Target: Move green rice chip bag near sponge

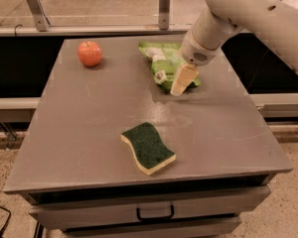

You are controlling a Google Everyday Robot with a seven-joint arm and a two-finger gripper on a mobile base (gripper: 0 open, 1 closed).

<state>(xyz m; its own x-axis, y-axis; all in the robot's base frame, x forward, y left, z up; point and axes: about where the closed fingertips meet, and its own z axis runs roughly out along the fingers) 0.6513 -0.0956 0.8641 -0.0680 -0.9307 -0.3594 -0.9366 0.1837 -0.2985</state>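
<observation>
The green rice chip bag (161,63) lies on the far middle of the grey table (89,123); it is light green with white patches. The sponge (148,147), dark green on top with a pale yellow base, lies near the table's front middle. My gripper (183,81) hangs from the white arm (248,14) over the bag's right front part, its cream-coloured fingers (184,78) pointing down at the bag. The arm hides part of the bag's right side.
A red apple (90,53) sits at the table's far left. A rail with metal posts (164,6) runs behind the table. A drawer handle (154,213) shows below the front edge.
</observation>
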